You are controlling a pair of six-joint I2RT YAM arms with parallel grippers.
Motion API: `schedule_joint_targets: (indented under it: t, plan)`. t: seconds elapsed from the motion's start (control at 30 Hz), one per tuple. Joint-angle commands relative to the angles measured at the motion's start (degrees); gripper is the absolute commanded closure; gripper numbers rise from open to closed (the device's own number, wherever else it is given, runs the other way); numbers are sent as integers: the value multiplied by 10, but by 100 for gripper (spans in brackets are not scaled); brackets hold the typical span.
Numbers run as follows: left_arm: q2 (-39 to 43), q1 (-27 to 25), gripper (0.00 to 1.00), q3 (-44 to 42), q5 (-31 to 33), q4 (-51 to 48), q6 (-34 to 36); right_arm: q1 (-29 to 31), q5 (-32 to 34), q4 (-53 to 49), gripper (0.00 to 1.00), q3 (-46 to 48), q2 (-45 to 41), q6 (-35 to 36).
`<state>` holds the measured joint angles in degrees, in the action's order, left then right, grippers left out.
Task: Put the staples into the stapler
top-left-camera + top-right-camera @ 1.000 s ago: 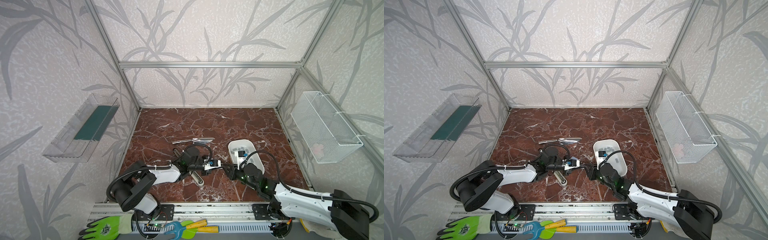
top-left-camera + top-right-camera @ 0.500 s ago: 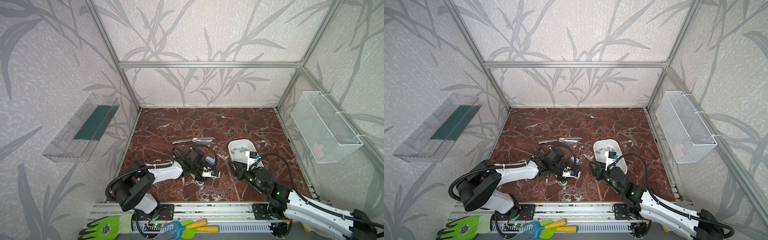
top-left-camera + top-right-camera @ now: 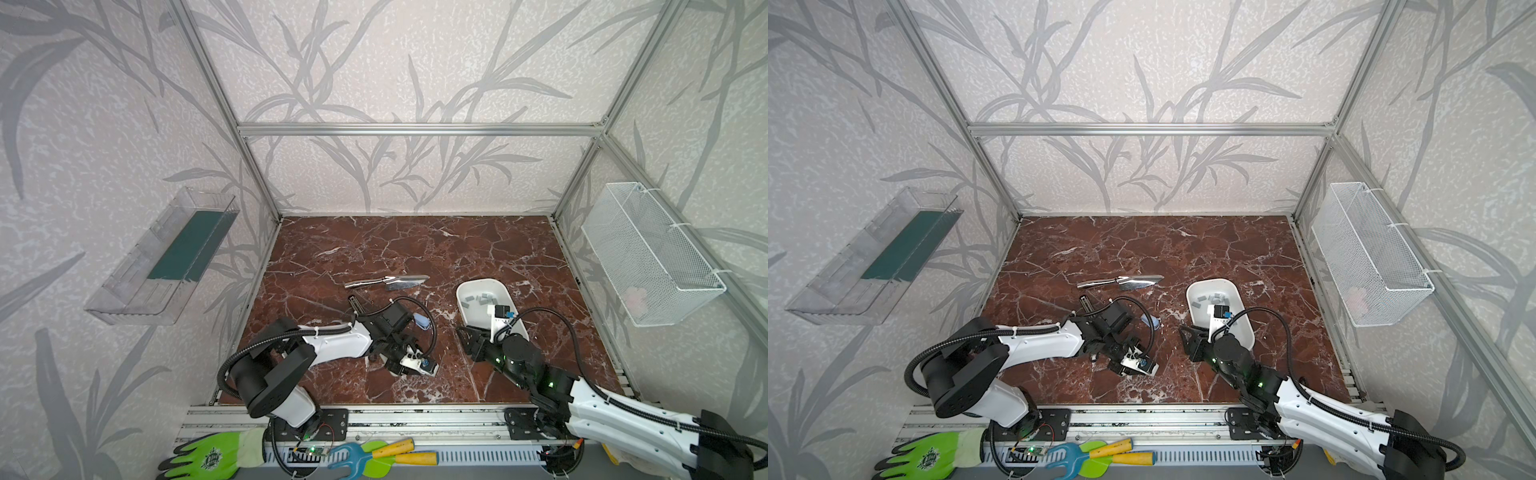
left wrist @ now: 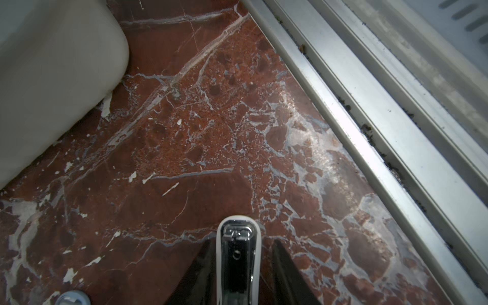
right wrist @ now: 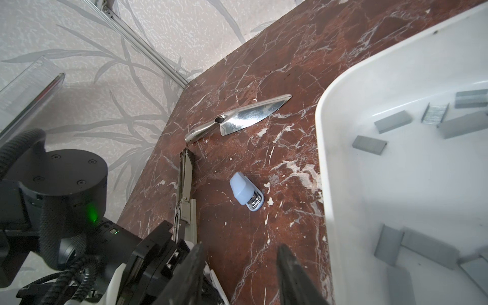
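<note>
Right hand (image 5: 240,248) withdrawn, open, empty; left hand (image 4: 243,243) loosened around glossy chrome-faced, white-rimmed stapler (image 4: 237,260).

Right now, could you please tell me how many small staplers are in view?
2. A pale blue stapler lies on the marble table beside the white tray. A white stapler sits between the jaws of the left claw. Others may be hidden.

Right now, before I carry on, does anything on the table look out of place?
A shiny metal trowel lies mid-table on the marble; it has no part in stapling. The staples lie jumbled at all angles in the white tray. A small blue stapler lies alone, apart from the tray.
</note>
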<state>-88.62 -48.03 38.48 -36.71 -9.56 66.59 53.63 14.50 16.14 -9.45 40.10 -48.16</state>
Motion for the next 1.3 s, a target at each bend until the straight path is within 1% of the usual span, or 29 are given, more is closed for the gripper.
schedule_joint_targets:
  t: [0.0,0.07,0.17,0.23,0.33,0.47,0.6,0.67,0.77,0.87,0.9,1.03,1.1,1.17,1.27]
  plan:
    - [6,-4,60,8,23,-15,30,2,5,12,54,-6,1,3]
    - [18,-3,61,2,49,-1,27,2,6,10,54,-7,2,5]
    - [44,-2,62,-10,101,49,-14,2,7,5,54,-10,5,8]
    - [61,0,61,-26,114,87,-23,2,6,1,54,-14,9,10]
    - [90,3,58,-48,106,123,-23,2,4,8,54,-13,16,9]
    - [123,16,56,-63,85,132,-27,2,3,9,54,-14,20,9]
    - [131,17,56,-65,110,122,-28,2,3,7,53,-14,18,10]
    - [130,18,56,-67,133,144,-59,1,3,1,53,-16,14,11]
    - [110,21,56,-54,163,161,-73,1,5,-2,53,-12,8,10]
    - [67,27,57,-21,200,154,-80,1,6,-5,53,-9,0,11]
    - [52,32,57,-12,203,154,-80,1,7,-4,53,-6,-2,10]
    - [-16,60,58,28,188,160,-70,0,9,-6,52,-1,-7,6]
    - [-36,72,58,36,183,182,-67,1,9,-12,52,-1,-11,7]
    - [-46,81,55,36,179,212,-64,0,14,-15,51,0,-14,6]
    - [-42,86,52,36,158,208,-50,1,18,-17,51,-1,-15,7]
